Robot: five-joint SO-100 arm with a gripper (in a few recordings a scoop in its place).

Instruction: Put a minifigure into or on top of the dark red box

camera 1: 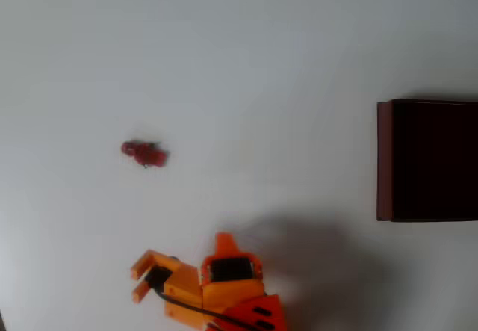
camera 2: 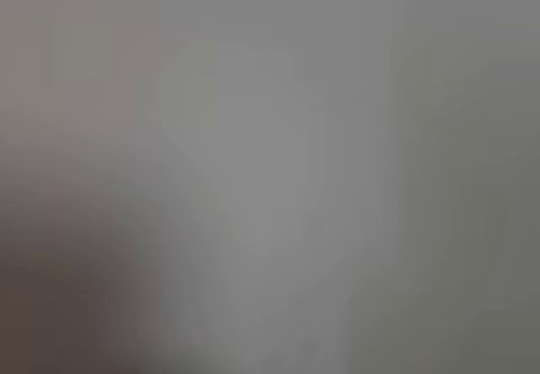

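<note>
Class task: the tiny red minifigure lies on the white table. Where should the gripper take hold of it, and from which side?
Across its narrow middle, from above: in the overhead view the minifigure lies flat, long axis left to right, clear table all round. The gripper looks open, nearer the bottom edge.

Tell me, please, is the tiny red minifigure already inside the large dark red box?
No, the tiny red minifigure lies on the white table, far left of the dark red box in the overhead view.

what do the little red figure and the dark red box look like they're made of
Minifigure: probably moulded plastic, going by its saturated red; too small and blurred to judge gloss.
Dark red box: thin, flat maroon walls with a matte look, perhaps cardboard or thin plastic; the picture leaves it open.
</note>
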